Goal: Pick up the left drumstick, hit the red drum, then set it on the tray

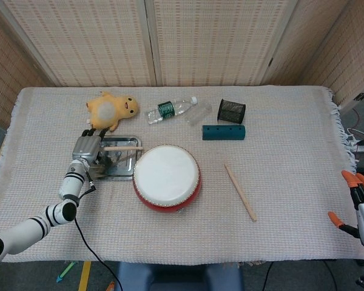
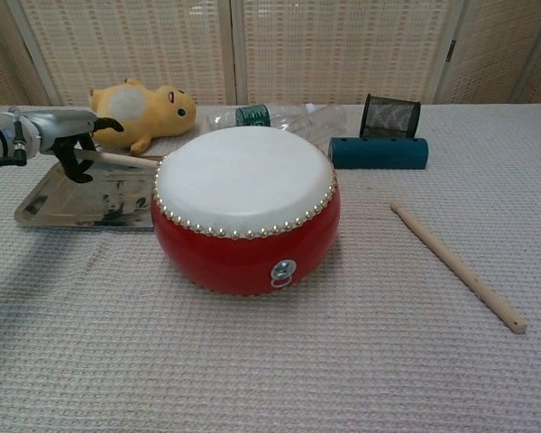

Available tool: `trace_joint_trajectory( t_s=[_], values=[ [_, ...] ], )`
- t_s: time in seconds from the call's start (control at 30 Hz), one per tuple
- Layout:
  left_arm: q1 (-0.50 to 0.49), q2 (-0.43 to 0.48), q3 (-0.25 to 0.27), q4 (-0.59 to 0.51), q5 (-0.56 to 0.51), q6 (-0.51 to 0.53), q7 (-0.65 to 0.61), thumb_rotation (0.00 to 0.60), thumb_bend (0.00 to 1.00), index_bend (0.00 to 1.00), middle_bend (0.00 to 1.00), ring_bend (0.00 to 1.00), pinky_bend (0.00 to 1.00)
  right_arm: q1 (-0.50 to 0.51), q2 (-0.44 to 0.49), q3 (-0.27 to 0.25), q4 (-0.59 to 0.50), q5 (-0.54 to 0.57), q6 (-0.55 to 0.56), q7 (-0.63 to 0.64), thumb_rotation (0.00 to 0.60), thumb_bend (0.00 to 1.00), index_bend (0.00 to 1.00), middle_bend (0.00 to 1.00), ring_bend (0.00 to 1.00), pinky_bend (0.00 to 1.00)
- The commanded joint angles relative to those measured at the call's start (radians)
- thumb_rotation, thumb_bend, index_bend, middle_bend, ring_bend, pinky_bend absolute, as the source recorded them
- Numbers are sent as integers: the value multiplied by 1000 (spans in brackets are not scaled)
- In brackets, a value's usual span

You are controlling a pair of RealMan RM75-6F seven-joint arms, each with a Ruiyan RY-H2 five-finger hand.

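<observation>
The red drum (image 1: 167,177) (image 2: 245,203) with its white skin stands mid-table. Left of it lies the metal tray (image 1: 122,172) (image 2: 45,207). The left drumstick (image 1: 122,148) (image 2: 119,159) is held up over the tray's far side, its tip near the drum's rim. My left hand (image 1: 88,148) (image 2: 61,128) hovers at the tray's far left corner with the stick's butt still in it, fingers spread. My right hand (image 1: 361,203) hangs empty off the table's right edge, fingers apart.
A second drumstick (image 1: 240,191) (image 2: 457,266) lies right of the drum. Along the back are a yellow plush toy (image 1: 111,110) (image 2: 135,110), a plastic bottle (image 1: 173,109), a black mesh cup (image 1: 231,111) (image 2: 389,116) and a teal block (image 1: 223,132) (image 2: 379,152).
</observation>
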Motion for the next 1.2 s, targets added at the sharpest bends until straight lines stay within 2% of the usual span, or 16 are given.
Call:
trace_joint_trajectory(
  t_s=[0.03,0.33,0.47,0.6,0.73,0.87,1.1,1.2],
  values=[
    [-1,1,2,-1,-3,-1,-4,600,280,0,0,0,27,0,1,0,-2,-1,0,-2,600,180,0,125,0,108],
    [5,11,2,-9,11,-10,-52,600,277,0,0,0,21,0,0,0,-7,-2,0,-6,600,180,0,125,0,108],
    [17,29,-15,-33,21,12,-95,600,277,0,0,0,21,0,2,0,-8,-6,2,-7,600,180,0,125,0,108],
    [64,85,-51,-128,61,81,-189,600,277,0,0,0,23,-1,8,0,-9,-5,4,-4,600,180,0,125,0,108],
    [138,174,-67,-273,126,168,-281,600,283,0,0,0,38,-1,12,-1,-7,-3,-2,10,600,180,0,125,0,108],
    [226,240,-47,-390,210,312,-316,600,332,15,33,0,49,4,18,-5,-4,-6,-15,41,600,180,0,125,0,108],
    [402,327,52,-571,384,581,-316,600,334,96,78,0,53,20,17,-21,24,-17,-55,118,600,180,0,125,0,108],
    [469,342,96,-613,446,675,-312,600,334,112,90,0,53,26,13,-28,33,-27,-66,144,600,179,0,125,0,102]
  ],
)
